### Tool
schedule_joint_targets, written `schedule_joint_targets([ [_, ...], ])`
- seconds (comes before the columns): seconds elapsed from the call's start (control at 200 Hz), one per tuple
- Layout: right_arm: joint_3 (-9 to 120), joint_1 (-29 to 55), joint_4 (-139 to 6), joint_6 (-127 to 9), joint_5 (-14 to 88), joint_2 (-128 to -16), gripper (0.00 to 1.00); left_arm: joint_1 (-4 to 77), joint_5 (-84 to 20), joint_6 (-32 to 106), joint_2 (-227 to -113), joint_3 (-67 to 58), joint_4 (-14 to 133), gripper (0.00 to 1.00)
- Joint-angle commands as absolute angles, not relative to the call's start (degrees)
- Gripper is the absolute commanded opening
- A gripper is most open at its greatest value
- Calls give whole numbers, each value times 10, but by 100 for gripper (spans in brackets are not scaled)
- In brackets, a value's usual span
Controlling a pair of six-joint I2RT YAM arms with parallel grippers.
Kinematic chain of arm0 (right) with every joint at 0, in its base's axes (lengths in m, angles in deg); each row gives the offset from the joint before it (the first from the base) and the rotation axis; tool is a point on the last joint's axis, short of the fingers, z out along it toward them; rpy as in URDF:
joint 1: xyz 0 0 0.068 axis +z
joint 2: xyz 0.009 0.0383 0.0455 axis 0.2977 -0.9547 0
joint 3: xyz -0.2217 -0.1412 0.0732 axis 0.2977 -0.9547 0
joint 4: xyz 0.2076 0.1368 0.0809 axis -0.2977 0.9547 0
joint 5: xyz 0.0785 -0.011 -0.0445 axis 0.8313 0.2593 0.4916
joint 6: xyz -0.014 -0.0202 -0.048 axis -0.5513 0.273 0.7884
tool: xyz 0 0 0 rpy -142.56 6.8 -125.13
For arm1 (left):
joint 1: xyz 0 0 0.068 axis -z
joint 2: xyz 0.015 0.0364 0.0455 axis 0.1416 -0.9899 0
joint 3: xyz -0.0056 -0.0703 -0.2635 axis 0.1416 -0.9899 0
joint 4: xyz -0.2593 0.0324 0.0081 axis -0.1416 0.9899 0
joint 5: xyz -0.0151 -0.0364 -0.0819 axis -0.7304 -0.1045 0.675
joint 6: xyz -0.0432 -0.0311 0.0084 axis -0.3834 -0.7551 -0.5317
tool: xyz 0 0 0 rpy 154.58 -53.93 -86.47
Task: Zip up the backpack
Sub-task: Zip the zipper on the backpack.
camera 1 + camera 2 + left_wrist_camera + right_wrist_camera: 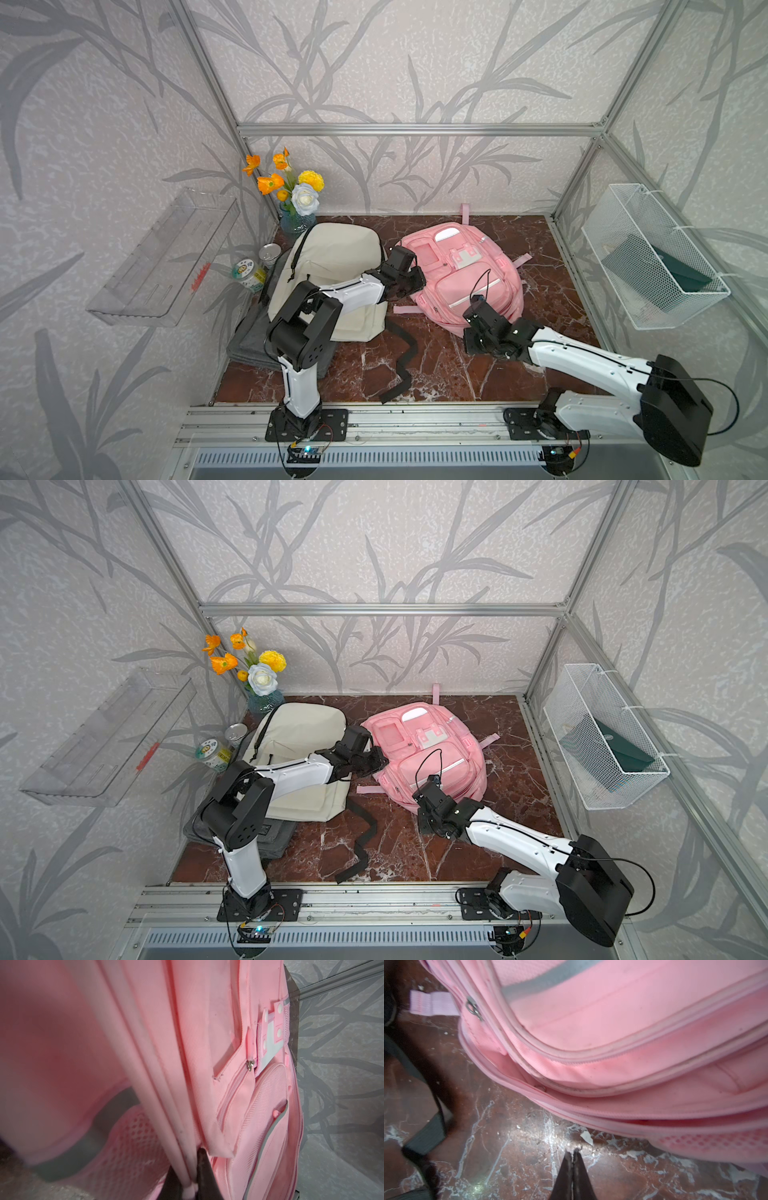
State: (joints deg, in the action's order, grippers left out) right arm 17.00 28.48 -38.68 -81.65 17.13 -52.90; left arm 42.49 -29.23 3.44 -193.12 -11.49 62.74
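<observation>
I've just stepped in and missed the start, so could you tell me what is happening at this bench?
Two robot arms are working on the pink backpack lying on the marble table. The left gripper is shut on a piped edge of the bag. The right gripper is shut and empty, above the table beside the bag. A zipper seam near it gapes open, so zipping is not done.

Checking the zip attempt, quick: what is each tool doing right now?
Left tool: closed, pinching an edge seam of the pink backpack.
Right tool: closed, holding nothing.
</observation>
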Motion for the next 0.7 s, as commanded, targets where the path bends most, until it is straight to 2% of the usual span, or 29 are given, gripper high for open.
schedule_joint_targets([
  [0.0,217,284,-450,-789,197,-520,21,434,-308,40,-1910,-101,620,0],
  [0.115,252,284,-487,-765,216,-567,28,442,-308,35,-1908,-103,619,0],
  [0.325,278,284,-511,-765,229,-667,30,448,-306,28,-1904,-109,614,0],
  [0.695,283,280,-481,-774,121,-754,30,459,-306,26,-1887,-123,618,0],
])
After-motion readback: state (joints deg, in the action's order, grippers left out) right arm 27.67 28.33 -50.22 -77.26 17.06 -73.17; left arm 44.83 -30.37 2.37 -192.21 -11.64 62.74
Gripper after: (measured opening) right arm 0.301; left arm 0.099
